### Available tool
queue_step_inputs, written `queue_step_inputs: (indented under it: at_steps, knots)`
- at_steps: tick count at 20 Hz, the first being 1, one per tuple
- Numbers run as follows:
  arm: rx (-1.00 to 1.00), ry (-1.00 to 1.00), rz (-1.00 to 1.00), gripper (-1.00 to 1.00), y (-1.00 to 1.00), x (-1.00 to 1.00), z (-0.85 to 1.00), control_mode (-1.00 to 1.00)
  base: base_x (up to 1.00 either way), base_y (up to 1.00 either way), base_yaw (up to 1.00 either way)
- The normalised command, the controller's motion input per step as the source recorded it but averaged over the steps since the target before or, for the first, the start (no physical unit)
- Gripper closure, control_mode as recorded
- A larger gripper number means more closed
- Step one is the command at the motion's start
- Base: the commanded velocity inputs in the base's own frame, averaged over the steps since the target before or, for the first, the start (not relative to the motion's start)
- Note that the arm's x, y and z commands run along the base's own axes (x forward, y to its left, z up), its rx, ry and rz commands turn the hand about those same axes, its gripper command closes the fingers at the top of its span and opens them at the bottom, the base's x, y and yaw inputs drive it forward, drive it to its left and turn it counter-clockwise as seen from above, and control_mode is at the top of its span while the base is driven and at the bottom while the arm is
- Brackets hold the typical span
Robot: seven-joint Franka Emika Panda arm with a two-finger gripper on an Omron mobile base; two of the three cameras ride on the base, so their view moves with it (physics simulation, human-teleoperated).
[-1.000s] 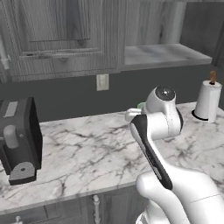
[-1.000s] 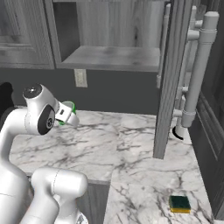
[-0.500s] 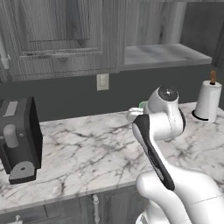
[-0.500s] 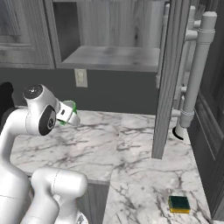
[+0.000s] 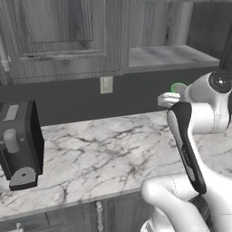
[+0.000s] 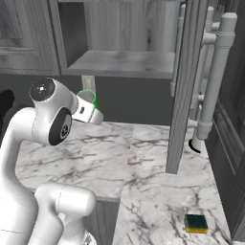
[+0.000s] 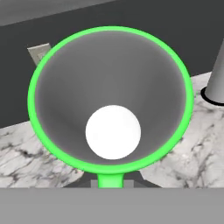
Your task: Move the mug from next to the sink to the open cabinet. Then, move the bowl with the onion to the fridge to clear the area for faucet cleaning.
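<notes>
**Mug aloft below the cabinet shelf: the risks from here**

The hand (image 6: 94,114) is closed tight on the mug (image 6: 87,98), which is off the marble bench (image 5: 104,149) and in the air in front of the dark backsplash. In the right base view the mug sits at about 7 o'clock from the open cabinet (image 6: 119,60), just below the front lip of its pale shelf. In the hand view the mug's green rim (image 7: 109,98) takes up most of the picture, mouth toward the camera, with a wall outlet (image 7: 38,52) at 10 o'clock.

My reading of the hazards:

- The mug appears lower than the shelf edge. Pushing forward without rising first would likely knock its rim against the lip, and that could twist it out of the grip.
- How the fingers bear on the mug cannot be made out in any view. A narrow pinch on the wall or handle could let it swing or slip during a fast lift.
- The open cabinet door (image 6: 184,86) hangs at 3 o'clock of the mug. A wide swing of the arm to that side could strike it.
- The black coffee machine stands well apart at 9 o'clock in the left base view and seems no threat.

No brand, label or writing can be read on the mug, cabinet, coffee machine or the green sponge (image 6: 196,223).
</notes>
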Motion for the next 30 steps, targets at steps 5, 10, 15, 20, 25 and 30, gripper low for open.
queue_step_inputs:
  at_steps: [5,10,15,20,25,30]
  knots:
    - [-0.09,0.02,0.04,1.00,-0.50,-0.01,1.00,-1.00,0.00,0.00,0.00]
    - [-0.10,0.05,0.18,1.00,-0.36,-0.01,0.91,-1.00,0.00,0.00,0.00]
    - [0.00,-0.10,0.09,1.00,-0.09,-0.01,0.14,-1.00,0.00,0.00,0.00]
    - [0.00,-0.02,0.00,1.00,0.00,0.67,-0.02,-1.00,0.00,0.00,0.00]
    - [-0.01,-0.03,0.00,1.00,0.00,0.93,-0.01,-1.00,0.00,0.00,0.00]
    - [0.00,-0.08,0.00,1.00,0.00,0.87,0.03,-1.00,0.00,0.00,0.00]
